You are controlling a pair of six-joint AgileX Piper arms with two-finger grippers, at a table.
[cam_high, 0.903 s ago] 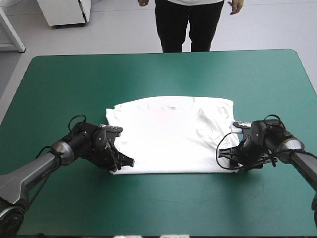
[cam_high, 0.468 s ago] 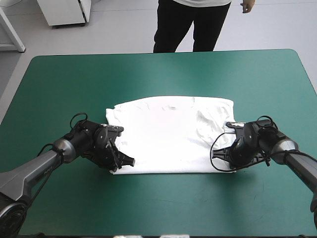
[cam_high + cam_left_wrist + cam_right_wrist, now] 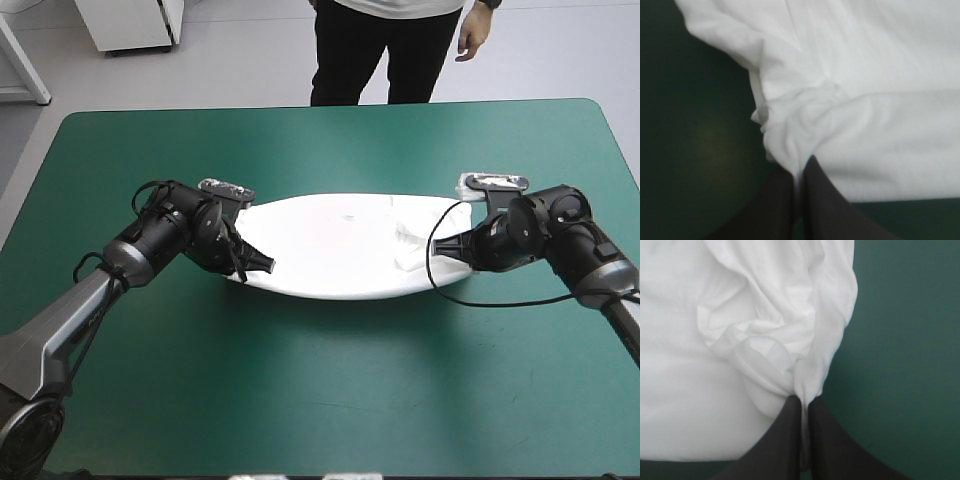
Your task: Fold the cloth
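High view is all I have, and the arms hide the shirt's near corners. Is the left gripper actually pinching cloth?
Observer: Yes. In the left wrist view the left gripper is all but shut, with a bunched fold of the T-shirt clamped in it.
Operator: And the right one?
Observer: The right gripper is the same. It pinches a gathered, wrinkled edge of the cloth, and the bare teal-green cover shows beside that edge.
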